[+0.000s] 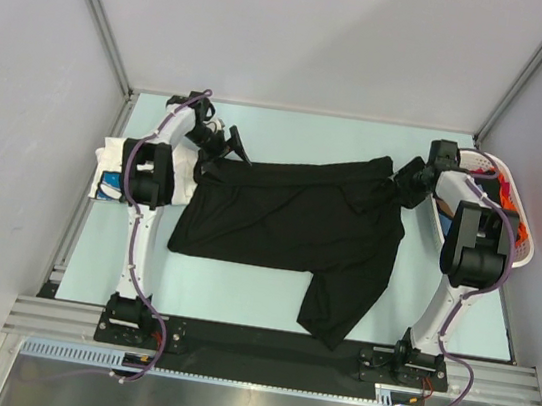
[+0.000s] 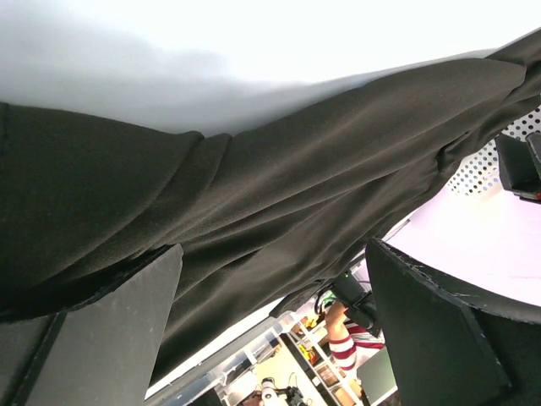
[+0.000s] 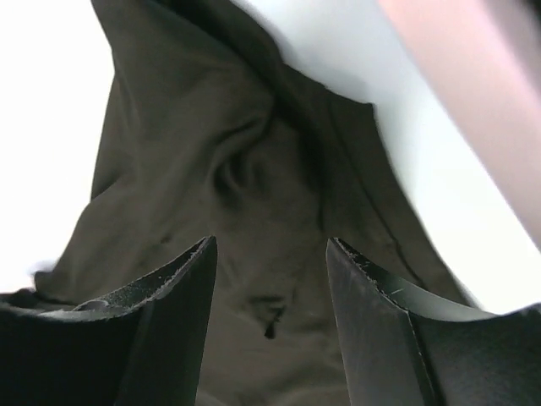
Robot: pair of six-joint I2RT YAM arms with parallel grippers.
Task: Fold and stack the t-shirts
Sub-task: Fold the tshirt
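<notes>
A large plain black t-shirt [image 1: 289, 221] lies spread across the middle of the table, with one sleeve trailing toward the front right. My left gripper [image 1: 226, 148] is open at the shirt's far left corner. In the left wrist view [image 2: 275, 245] the black cloth [image 2: 254, 178] lies just beyond the wide-apart fingers. My right gripper [image 1: 405, 182] is open at the shirt's far right corner. In the right wrist view [image 3: 270, 241] its fingers straddle bunched black cloth [image 3: 245, 169] without closing on it. A folded white printed t-shirt [image 1: 110, 175] lies at the left edge, partly under the left arm.
A white slotted basket [image 1: 521, 233] with orange and dark clothes stands at the right edge behind the right arm; its perforated wall shows in the left wrist view [image 2: 473, 173]. The enclosure's walls close in the far, left and right sides.
</notes>
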